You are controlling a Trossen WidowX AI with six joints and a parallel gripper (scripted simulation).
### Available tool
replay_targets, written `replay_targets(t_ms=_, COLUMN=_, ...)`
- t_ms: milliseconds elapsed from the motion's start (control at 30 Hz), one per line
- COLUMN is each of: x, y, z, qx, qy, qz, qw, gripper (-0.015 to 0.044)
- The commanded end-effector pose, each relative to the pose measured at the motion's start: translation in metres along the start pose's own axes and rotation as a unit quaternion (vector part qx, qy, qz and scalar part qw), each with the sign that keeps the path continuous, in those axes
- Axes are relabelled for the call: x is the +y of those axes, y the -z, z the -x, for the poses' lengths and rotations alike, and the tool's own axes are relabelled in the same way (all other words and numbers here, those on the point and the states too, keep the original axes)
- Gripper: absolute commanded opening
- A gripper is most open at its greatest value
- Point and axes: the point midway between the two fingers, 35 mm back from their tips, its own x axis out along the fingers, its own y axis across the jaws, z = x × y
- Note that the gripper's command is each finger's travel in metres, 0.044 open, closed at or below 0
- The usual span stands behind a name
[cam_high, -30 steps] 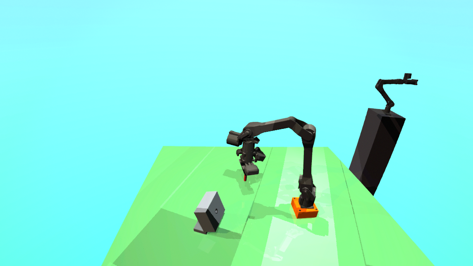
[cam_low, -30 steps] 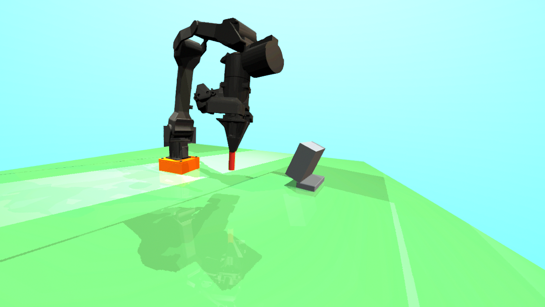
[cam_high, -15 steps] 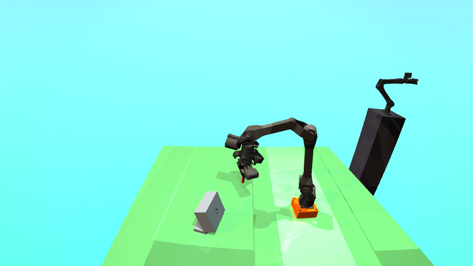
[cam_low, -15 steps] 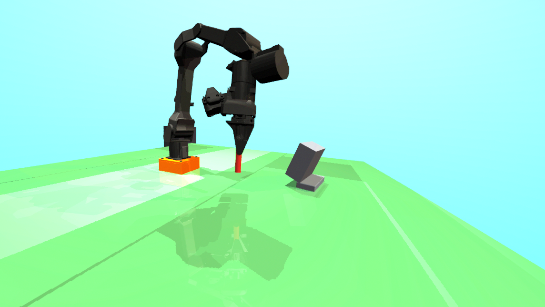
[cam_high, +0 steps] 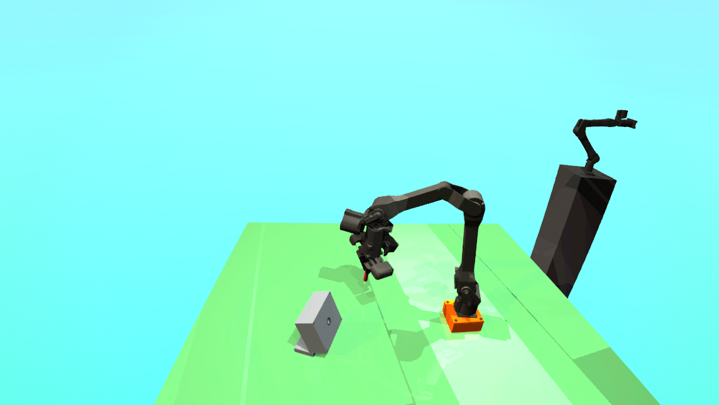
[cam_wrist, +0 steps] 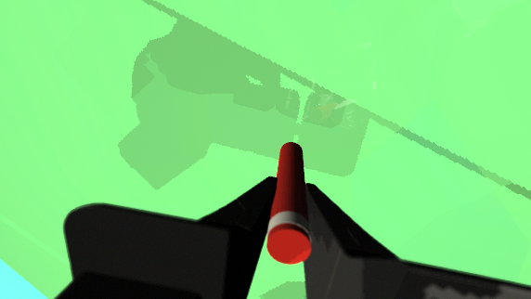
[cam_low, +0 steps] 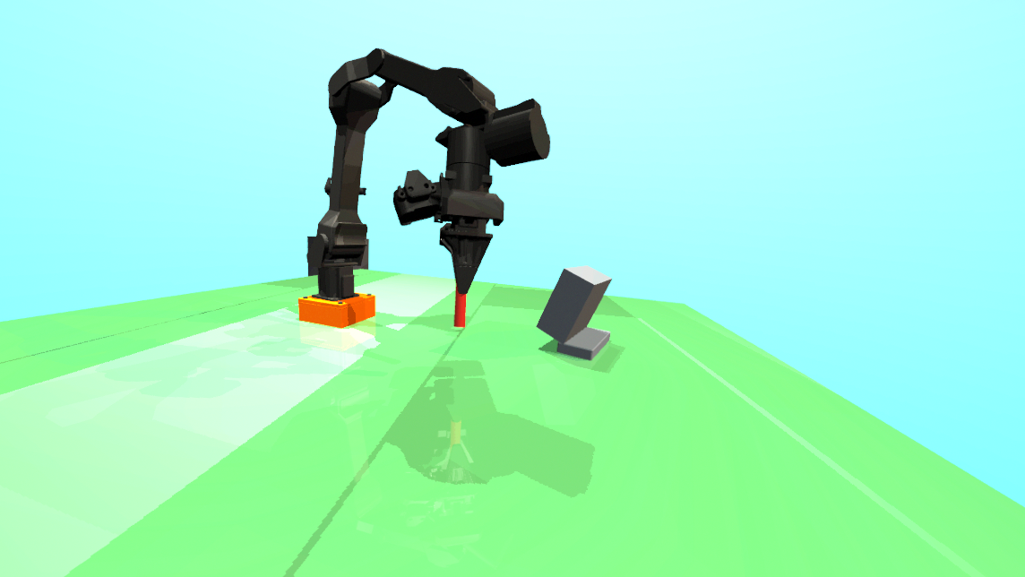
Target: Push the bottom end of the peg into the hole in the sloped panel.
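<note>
Robotics test area, room type unclear | black jointed arm (cam_high: 470, 241) (cam_low: 348, 158) bolted to orange base (cam_high: 466, 327) (cam_low: 321, 314) on green surface (cam_high: 271, 282) (cam_low: 717, 466) | second arm (cam_high: 586, 143) atop dark pedestal (cam_high: 565, 216) | plain pale-blue surroundings

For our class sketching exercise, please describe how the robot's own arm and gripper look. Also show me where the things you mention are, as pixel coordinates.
The arm (cam_high: 469, 241) (cam_low: 348, 161) is dark, nearly black, with chunky angular links and rounded joints. Its gripper (cam_high: 367, 271) (cam_low: 464, 290) (cam_wrist: 289, 188) is also black, with two fingers tapering toward narrow tips. No cables or lettering are discernible.
</note>
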Motion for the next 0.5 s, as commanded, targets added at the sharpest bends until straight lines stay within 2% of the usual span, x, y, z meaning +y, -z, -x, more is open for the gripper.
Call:
replay_targets(t_ms=0, x=-0.003, y=0.003, z=-0.001, qx=0.0, qy=-0.009, qz=0.017, qw=1.0, gripper=0.0)
replay_targets(t_ms=467, x=-0.012, y=0.016, z=-0.003, qx=0.006, qy=-0.043, qz=0.068, qw=0.997, gripper=0.0)
